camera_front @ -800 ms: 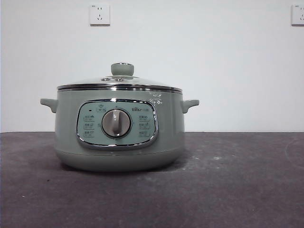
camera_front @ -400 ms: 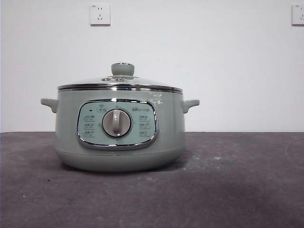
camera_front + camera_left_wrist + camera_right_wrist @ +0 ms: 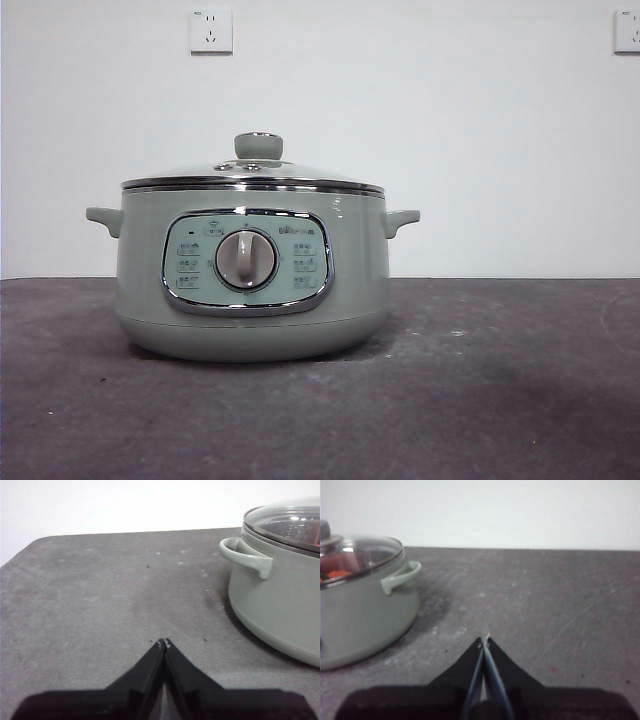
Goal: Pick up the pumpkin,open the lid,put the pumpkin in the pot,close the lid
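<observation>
1. Pumpkin first: in the front view I cannot see it at all. The pot (image 3: 250, 275) stands on the dark table (image 3: 480, 400), left of centre, its control panel and round dial (image 3: 245, 260) facing the camera. The lid (image 3: 252, 175) sits flat on the pot's rim, its pale green knob (image 3: 258, 146) upright on top. Two wall sockets (image 3: 211, 30) show high on the white wall behind. Neither of my arms shows here.

2. In my left wrist view, my left gripper (image 3: 164, 642) is clenched, the two black jaws pressed tip to tip with nothing between them, above bare table well apart from the pot (image 3: 280, 610). One side handle (image 3: 247, 557) points toward it. A speck of red-orange shows through the glass lid (image 3: 287, 522).

3. In my right wrist view, my right gripper (image 3: 485, 639) is likewise pinched closed and empty, near the pot's other side. Through the lid (image 3: 362, 552) I see the orange pumpkin (image 3: 337, 573) lying inside the pot (image 3: 365, 615).
</observation>
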Controlling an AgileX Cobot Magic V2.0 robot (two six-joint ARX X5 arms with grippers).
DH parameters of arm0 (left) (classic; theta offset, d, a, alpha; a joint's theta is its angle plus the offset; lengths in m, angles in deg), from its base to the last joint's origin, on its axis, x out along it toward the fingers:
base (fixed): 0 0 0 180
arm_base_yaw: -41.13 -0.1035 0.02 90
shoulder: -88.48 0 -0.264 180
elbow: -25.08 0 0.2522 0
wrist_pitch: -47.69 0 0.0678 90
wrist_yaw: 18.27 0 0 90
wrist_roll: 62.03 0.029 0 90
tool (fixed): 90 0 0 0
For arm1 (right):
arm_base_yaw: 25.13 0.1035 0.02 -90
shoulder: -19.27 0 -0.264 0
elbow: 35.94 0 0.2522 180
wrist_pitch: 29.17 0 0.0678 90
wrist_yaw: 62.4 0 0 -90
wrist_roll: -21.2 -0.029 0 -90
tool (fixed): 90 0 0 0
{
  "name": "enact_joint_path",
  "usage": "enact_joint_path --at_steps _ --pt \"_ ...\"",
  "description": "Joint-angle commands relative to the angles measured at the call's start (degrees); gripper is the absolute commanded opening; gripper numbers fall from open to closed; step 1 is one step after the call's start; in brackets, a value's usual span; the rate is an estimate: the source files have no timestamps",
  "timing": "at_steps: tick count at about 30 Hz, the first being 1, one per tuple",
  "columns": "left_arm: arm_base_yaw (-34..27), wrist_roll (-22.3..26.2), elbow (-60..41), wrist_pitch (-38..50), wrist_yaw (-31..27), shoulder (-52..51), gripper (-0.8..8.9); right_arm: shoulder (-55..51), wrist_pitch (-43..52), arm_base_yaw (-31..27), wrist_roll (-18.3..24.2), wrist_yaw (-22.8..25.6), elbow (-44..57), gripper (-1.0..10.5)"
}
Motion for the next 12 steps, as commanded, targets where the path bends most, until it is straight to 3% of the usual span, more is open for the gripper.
enact_joint_path --at_steps 1,12 --pt "-0.17 -0.17 -0.9 0.07 -0.07 -0.2 -0.04 -0.2 0.7 -0.02 -0.87 0.17 1.64 0.0" --pt "-0.17 -0.15 -0.9 0.09 -0.07 -0.2 -0.04 -0.22 0.74 0.0 -0.79 0.2 4.48 0.0"
